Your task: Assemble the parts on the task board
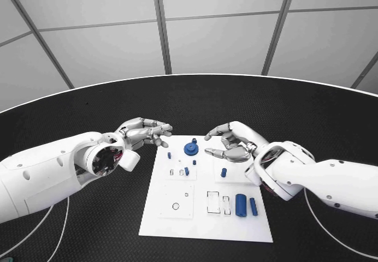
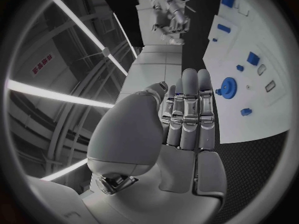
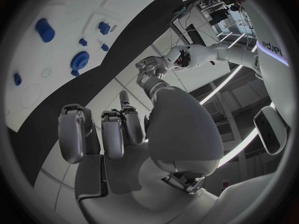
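I have my left hand (image 1: 144, 132) raised near the far left corner of the task board (image 1: 181, 218), its fingers loosely curled and pointing toward the board, nothing between them. From the left wrist camera the same hand (image 2: 187, 119) shows its fingers (image 2: 190, 92) lying straight and side by side, thumb alongside, palm bare. The left arm reaches in well above the counter (image 1: 94, 109), wrist turned so the palm faces inward.

My right hand (image 1: 228, 143) sits over the far right part of the board, fingers bent and spread apart, thumb swung out toward the middle; I see nothing held. In the right wrist camera that hand (image 3: 118, 134) has its fingers (image 3: 72, 132) curled partway in, with gaps between them and no part in the palm.

Between the two hands, on the far end of the board, stands the blue gear (image 1: 190, 148), round with a raised hub; it also appears past my left fingertips (image 2: 228, 88) and beyond my right hand (image 3: 79, 61). Smaller blue parts lie near it: a short peg (image 1: 224, 173) on the right side of the board and a tiny one (image 1: 169, 155) on the left. Nearer to me, on the board's right, two long blue cylinders (image 1: 241, 205) lie side by side beside rectangular slots.
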Available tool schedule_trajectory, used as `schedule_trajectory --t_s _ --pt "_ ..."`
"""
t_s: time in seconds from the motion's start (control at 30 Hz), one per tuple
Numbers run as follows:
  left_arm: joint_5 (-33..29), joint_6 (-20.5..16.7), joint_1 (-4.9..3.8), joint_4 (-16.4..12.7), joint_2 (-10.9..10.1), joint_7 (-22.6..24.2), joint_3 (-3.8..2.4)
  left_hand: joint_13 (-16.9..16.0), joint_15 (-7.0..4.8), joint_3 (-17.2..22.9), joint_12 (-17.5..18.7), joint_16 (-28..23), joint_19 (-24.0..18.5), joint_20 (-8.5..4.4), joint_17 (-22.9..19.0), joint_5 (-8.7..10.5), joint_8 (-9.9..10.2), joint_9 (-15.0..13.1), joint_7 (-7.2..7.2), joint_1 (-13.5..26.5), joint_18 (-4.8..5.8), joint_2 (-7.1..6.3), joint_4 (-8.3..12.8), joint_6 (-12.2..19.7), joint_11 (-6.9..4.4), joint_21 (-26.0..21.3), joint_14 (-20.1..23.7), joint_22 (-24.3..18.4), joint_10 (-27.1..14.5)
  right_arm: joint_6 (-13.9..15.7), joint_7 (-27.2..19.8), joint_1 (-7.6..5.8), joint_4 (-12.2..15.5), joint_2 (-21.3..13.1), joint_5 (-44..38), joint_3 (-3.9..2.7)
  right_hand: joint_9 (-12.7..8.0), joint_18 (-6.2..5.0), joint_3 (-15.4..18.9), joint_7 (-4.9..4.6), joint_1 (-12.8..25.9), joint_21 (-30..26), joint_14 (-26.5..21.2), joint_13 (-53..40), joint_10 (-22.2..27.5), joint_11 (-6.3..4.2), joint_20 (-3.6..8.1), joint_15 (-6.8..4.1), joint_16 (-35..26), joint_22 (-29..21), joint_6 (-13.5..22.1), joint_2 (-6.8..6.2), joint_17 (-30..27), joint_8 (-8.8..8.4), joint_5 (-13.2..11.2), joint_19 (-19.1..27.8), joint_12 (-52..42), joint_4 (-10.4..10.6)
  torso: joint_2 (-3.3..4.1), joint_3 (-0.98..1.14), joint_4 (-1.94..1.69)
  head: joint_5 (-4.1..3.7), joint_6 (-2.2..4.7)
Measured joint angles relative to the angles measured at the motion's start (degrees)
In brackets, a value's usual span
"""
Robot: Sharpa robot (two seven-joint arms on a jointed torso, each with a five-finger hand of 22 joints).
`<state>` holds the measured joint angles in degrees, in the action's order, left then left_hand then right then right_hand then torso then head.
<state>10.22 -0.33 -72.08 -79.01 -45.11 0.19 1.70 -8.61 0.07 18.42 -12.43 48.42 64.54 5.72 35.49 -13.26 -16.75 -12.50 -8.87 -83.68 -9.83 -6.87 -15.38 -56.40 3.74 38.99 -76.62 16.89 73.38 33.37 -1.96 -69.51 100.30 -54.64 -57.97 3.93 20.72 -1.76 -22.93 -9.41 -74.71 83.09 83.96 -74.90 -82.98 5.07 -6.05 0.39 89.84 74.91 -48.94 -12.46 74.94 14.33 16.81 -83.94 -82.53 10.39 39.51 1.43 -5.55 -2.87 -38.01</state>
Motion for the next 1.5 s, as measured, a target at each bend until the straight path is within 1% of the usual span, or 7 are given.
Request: schedule_trajectory --t_s 0.1,0.2,0.23,0.4,0.5,0.93,1.5 --pt "6.52 2.68 -0.03 0.21 0.31 -5.39 -0.01 -6.51 -0.70 -0.15 -6.48 20.09 1.51 -0.71 21.92 0.00 -2.46 -3.17 0.56 2.69 -0.01 -0.94 -0.28 2.34 -0.35 8.64 -3.57 5.32 -1.30 0.41 0.12 -0.21 0.72 -3.02 1.78 0.00 0.00 0.00 0.00 -0.21 0.00 0.00 0.00 0.00 -0.05 -0.05 0.00 0.00 0.00 0.00 -0.21 0.00 0.00 0.28 0.23 0.00 0.00 0.00 -0.79 0.22 0.23 0.26 -0.55" --pt "12.01 4.24 -0.05 0.22 0.72 -9.40 -0.02 -13.50 -0.59 -0.63 -14.54 28.01 -0.07 -0.85 31.18 0.00 -5.26 -6.08 0.71 5.19 0.00 -0.71 -0.76 4.46 -0.36 13.91 -5.17 8.78 -4.62 0.73 0.25 -0.31 0.98 -5.01 2.30 0.00 0.00 0.00 0.16 -0.01 0.00 0.00 0.00 0.00 -0.25 -0.25 0.00 0.00 0.00 0.00 -0.41 0.00 0.00 0.28 0.26 0.00 0.00 0.16 -1.34 0.39 0.41 0.33 -0.87" --pt "14.15 4.57 -0.05 0.22 0.95 -10.99 -0.02 -17.42 -0.76 -0.99 -19.43 31.34 1.59 -0.98 35.78 0.00 -7.01 -7.66 1.08 7.15 0.00 -0.27 -0.91 4.88 -0.80 18.72 -6.54 14.30 -5.70 0.83 0.32 -0.34 1.00 -5.65 2.44 0.00 0.00 0.00 0.16 -0.01 0.00 0.00 0.00 0.00 -0.25 -0.25 0.00 0.00 0.00 0.00 -0.41 0.00 0.00 0.28 0.47 0.00 0.00 0.16 -1.54 0.45 0.47 0.33 -0.99" --pt "23.34 5.14 -0.26 1.21 2.71 -19.62 -0.03 -33.83 -1.48 -4.17 -40.11 35.14 3.49 -1.68 39.46 0.88 -17.30 -16.28 2.59 17.93 0.95 1.24 -1.39 7.97 -1.71 29.25 -7.43 26.84 -9.69 0.91 0.58 -0.41 0.75 -7.44 2.75 0.01 0.00 0.00 0.22 0.18 0.00 0.00 0.00 0.00 -0.25 -0.26 0.00 0.00 0.00 0.00 -0.59 0.00 -0.01 0.40 0.60 0.00 0.00 0.54 -2.38 0.70 0.68 0.34 -1.55" --pt "26.39 5.81 -0.66 2.34 4.15 -23.50 -0.03 -40.01 -1.90 -5.47 -46.59 36.13 5.06 -2.19 39.46 1.64 -20.41 -18.76 3.24 18.61 0.96 0.83 -1.45 8.80 -2.11 31.46 -7.41 30.32 -7.49 1.00 0.87 -0.42 0.56 -7.72 2.82 0.02 0.00 0.00 0.38 0.20 0.02 0.00 0.00 0.00 -0.25 -0.26 0.00 0.00 0.00 0.00 -0.61 -0.02 -0.01 0.51 0.60 0.00 0.00 0.70 -2.74 0.80 0.68 0.31 -1.88" --pt "32.06 7.95 -1.35 5.82 10.99 -33.36 0.00 -45.98 -2.34 -7.70 -52.47 38.07 8.54 -2.87 39.45 4.04 -23.71 -21.76 3.45 19.39 2.70 0.62 -1.57 9.42 -2.95 35.24 -7.40 37.19 -4.66 1.49 2.99 -0.43 -0.44 -7.66 2.89 0.04 0.01 0.00 0.70 0.40 0.38 -0.23 0.00 -0.04 -0.45 -0.46 0.00 0.00 -0.34 0.00 -0.81 -0.38 -0.02 0.51 1.24 0.00 0.00 1.01 -3.07 0.93 0.55 0.50 -2.59" --pt "33.55 12.01 -1.40 11.91 18.30 -37.30 0.12 -47.11 -2.72 -8.63 -53.47 38.07 9.47 -2.97 39.44 5.32 -24.32 -22.41 3.66 20.41 2.69 1.03 -1.46 9.62 -3.04 36.39 -7.42 39.36 -4.16 1.41 4.03 -0.42 -0.93 -7.21 2.89 0.05 -0.05 0.00 0.70 0.40 0.38 -0.23 0.18 -0.03 -0.45 -0.46 0.00 -0.19 -0.34 -0.01 -0.80 -0.38 -0.02 0.51 1.59 0.00 0.00 1.01 -2.25 1.08 0.53 0.59 -2.68"
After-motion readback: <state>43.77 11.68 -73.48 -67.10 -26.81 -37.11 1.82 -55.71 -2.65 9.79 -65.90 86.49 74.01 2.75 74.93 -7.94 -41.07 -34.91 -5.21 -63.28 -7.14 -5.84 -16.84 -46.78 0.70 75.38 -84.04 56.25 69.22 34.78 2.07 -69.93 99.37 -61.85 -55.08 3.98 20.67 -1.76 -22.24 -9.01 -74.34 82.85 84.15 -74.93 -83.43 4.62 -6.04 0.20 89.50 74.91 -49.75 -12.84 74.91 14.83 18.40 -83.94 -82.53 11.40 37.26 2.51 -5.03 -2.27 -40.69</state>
